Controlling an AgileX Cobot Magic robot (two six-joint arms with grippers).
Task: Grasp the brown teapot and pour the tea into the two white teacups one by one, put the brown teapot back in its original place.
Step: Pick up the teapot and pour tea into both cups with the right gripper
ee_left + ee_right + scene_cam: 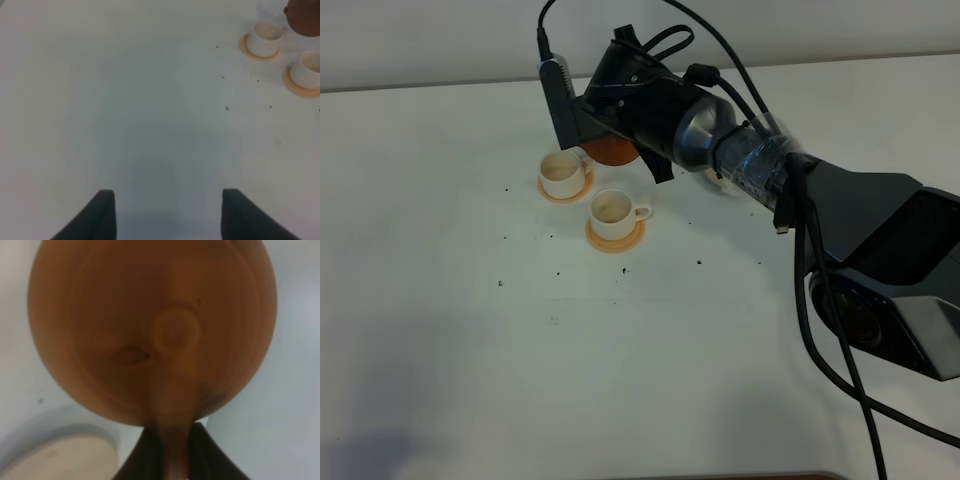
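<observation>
The right gripper (170,452) was clamped on the loop handle of the brown teapot (150,330), whose blurred body filled the wrist view. From the high camera only a brown sliver of it showed under the arm, close by the far teacup (560,176). The left gripper (167,217) stood wide apart on nothing, its fingers cut by the frame. A pale saucer (60,460) was cut off beside the pot. What the near teacup (611,207) held was unclear. Each cup sat on an orange coaster (618,243). The white table (470,350) stretched broadly to the near side, dotted with dark specks (700,262).
</observation>
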